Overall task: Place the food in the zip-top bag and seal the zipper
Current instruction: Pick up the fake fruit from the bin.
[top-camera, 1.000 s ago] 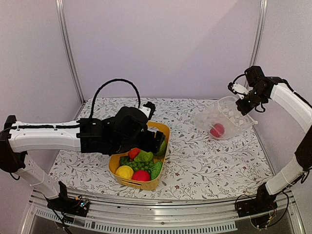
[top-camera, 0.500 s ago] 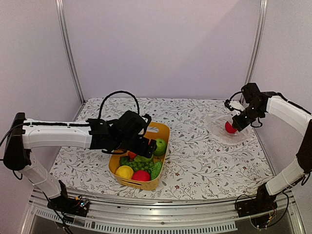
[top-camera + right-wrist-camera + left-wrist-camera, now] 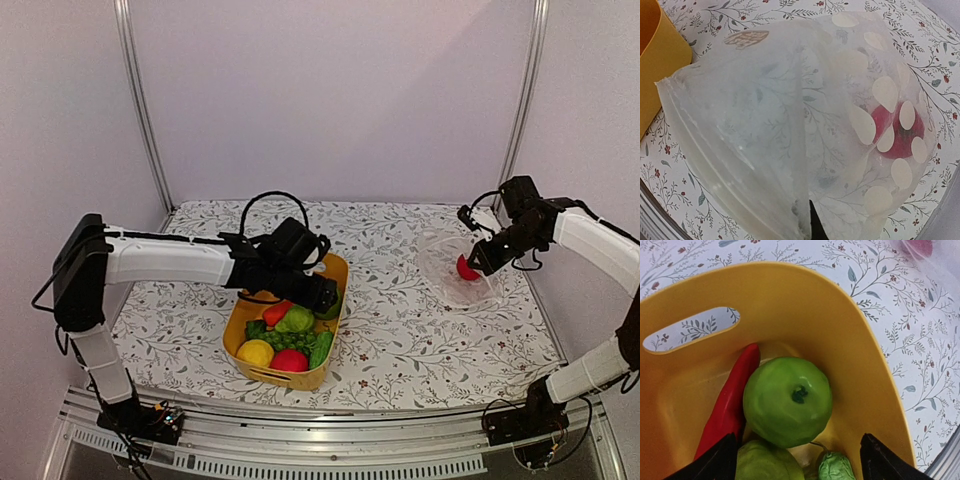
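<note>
Jaws spread, the left gripper [image 3: 797,467] hovers over the green apple [image 3: 787,400] in the yellow basket [image 3: 840,325] (smooth, light, probably slippery: pinch across its middle), while the right gripper [image 3: 482,258] clamps the limp zip-top bag [image 3: 765,125] by its edge, 1 red fruit [image 3: 897,132] inside.

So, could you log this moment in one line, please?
left gripper: open over green apple in basket | right gripper: shut on zip-top bag | in bag: red fruit

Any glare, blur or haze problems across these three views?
Top external: even light, faint shadows, slightly soft overall. Left wrist: sharp, small highlights on the green apple, no blowout. Right wrist: the zip-top bag fills the frame, and its plastic hazes the red fruit inside.
</note>
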